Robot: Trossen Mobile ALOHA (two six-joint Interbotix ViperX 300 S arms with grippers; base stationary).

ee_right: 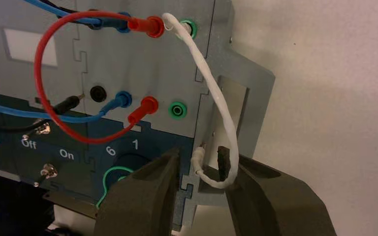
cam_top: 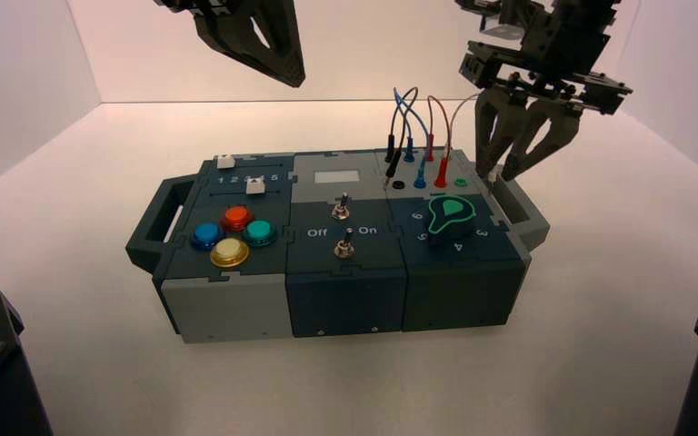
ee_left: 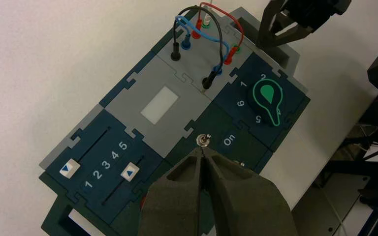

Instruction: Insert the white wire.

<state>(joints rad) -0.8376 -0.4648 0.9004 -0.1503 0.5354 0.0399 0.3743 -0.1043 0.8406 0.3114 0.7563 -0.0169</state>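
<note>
Right tool (ee_right: 201, 156) stands spread around the white wire's (ee_right: 218, 98) loose end beside the box (cam_top: 345, 300), left tool (ee_left: 202, 149) pressed together above it; an off-centre pinch could skew the plug.

All three views look down at the box (cam_top: 345, 245).

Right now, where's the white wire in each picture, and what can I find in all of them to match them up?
High view: white wire, upper right, left of the right claw.
Left wrist view: its white plug shows, in a green socket.
Right wrist view: it arches from that socket to the right claw.
Shared landmark: red wire.
</note>
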